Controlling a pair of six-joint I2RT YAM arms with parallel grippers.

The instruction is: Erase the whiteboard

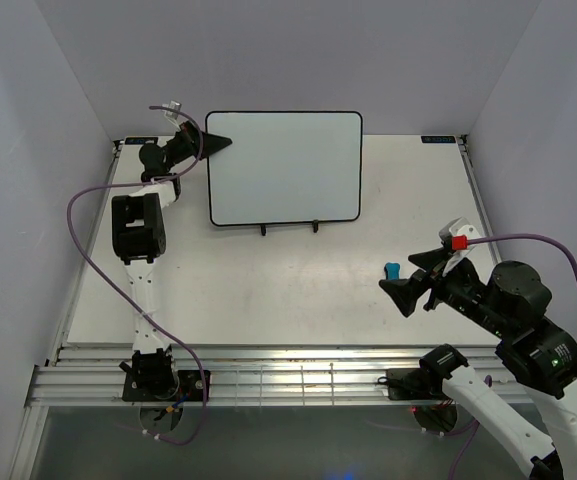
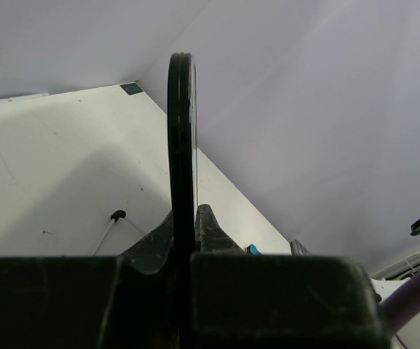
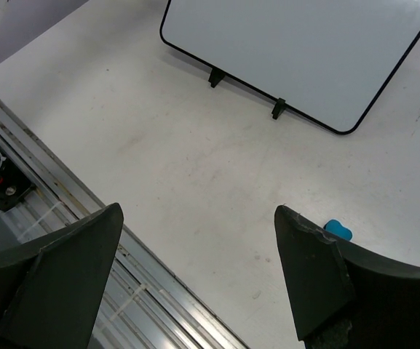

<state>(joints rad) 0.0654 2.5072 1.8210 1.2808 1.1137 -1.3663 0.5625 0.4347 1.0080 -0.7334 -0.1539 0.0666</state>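
The whiteboard (image 1: 286,167) stands upright on a black wire stand (image 1: 288,228) at the back of the table, its face blank white. My left gripper (image 1: 220,144) is shut on the board's upper left edge; in the left wrist view the black frame (image 2: 181,145) runs edge-on between my fingers (image 2: 211,231). My right gripper (image 1: 420,281) is open and empty above the table at the right. The small blue eraser (image 1: 392,269) lies on the table just beside it, also showing in the right wrist view (image 3: 338,230). The board shows there too (image 3: 297,51).
An aluminium rail (image 1: 298,380) runs along the table's near edge. Pale walls close in the table on the left, back and right. A purple cable (image 1: 83,230) loops beside the left arm.
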